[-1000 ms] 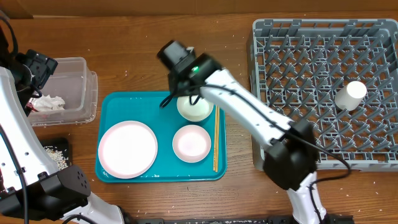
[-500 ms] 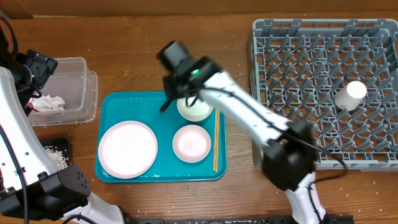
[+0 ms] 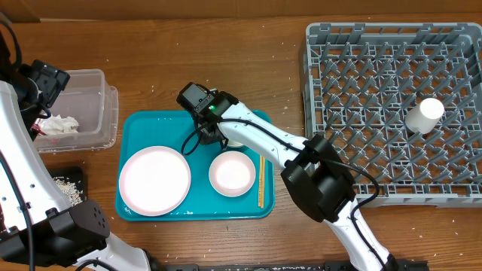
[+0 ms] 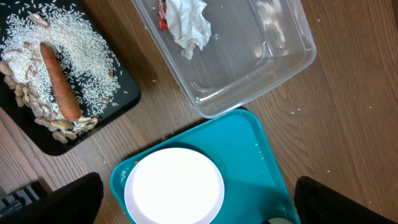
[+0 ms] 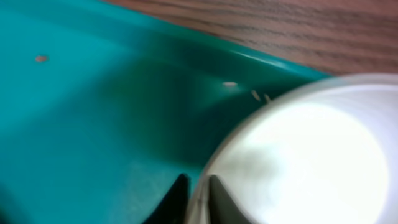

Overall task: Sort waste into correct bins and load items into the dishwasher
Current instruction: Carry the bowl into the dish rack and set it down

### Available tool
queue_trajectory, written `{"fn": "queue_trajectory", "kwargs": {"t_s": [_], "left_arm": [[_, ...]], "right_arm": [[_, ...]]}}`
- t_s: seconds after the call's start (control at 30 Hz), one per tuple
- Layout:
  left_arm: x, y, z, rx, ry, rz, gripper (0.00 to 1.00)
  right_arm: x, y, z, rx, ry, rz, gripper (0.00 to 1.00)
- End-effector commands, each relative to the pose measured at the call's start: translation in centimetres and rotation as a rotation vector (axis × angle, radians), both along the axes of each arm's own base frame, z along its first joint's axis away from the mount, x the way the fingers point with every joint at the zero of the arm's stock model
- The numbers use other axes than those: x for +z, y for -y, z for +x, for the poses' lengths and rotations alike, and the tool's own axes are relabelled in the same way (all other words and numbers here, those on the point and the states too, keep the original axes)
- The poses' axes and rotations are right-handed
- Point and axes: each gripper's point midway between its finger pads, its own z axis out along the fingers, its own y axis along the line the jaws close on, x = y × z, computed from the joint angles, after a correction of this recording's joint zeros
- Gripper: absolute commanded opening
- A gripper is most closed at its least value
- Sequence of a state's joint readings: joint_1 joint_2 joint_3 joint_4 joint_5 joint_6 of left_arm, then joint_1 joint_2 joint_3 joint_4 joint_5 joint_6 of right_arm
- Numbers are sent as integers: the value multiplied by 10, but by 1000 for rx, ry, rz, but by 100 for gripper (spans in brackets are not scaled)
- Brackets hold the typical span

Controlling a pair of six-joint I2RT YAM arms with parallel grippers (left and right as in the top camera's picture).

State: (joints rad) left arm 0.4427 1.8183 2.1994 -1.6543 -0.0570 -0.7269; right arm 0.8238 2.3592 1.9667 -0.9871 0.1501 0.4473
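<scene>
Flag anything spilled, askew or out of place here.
The small white cup lies tilted among the pegs of the grey plastic dish rack, not upright. A few stray rice grains dot the teal serving tray.

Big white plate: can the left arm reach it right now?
Probably yes. The large plate lies bare at the teal tray's left end, near the open left gripper, with nothing over it. The right gripper is pinching a small bowl farther along.
</scene>
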Motion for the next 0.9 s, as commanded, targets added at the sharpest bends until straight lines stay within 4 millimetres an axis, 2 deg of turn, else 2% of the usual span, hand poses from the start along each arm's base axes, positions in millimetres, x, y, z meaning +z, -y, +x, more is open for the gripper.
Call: {"fn": "queue_trajectory", "kwargs": {"t_s": [0.0,0.1,0.17,0.3,0.37,0.47,0.57,0.67,0.73,0.8,0.87], "left_arm": [[-1,-1,0,6,-8,8,100],[-1,-1,0,6,-8,8,100],[-1,-1,0,6,-8,8,100],[-1,-1,0,6,-8,8,100],[-1,-1,0,6,-8,8,100],[-1,-1,0,6,-8,8,100],[-1,-1,0,6,-8,8,100],[-1,-1,0,6,-8,8,100],[-1,-1,0,6,-8,8,100],[-1,-1,0,6,-8,8,100],[-1,-1,0,6,-8,8,99]], "right_arm": [[10,-1,5,-7,24,2,4],[31,-4,8,-8,34,13,4],[57,-4,13,-34,48,36,4],[126,11,27,-94,107,98,4],[160,32,35,-160,138,125,4],[203,77,46,-273,169,165,4],[228,136,53,-411,164,178,4],[236,191,53,-513,97,200,4],[235,229,52,-575,30,218,4],[233,257,51,-622,-24,248,4],[234,276,51,-635,-71,312,4]]}}
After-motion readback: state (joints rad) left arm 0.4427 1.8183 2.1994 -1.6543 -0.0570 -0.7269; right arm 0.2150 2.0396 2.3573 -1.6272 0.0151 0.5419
